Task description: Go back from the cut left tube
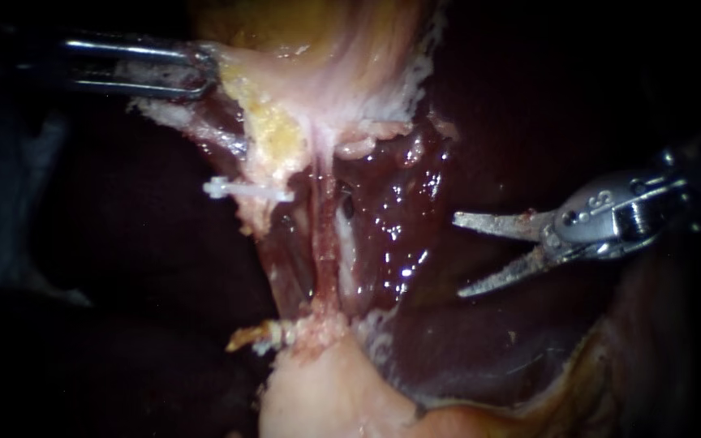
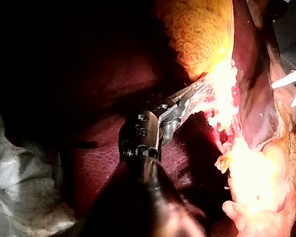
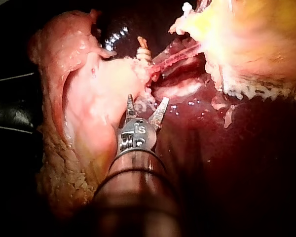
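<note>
Pale tissue (image 1: 326,397) bulks in the foreground, with dark liver (image 1: 529,122) behind it. Coming in level, the left instrument (image 1: 204,71) has its jaws clamped on the upper flap (image 1: 318,73). The right instrument (image 1: 458,255) points at the tubes, well apart from them, with its blades parted and empty. The cut left tube (image 1: 285,331) shows separated ends, with a white clip (image 1: 237,190) on the upper one. The likely risk is that a swinging withdrawal rakes the parted blades across the liver or the uncut tube (image 1: 326,243).
</note>
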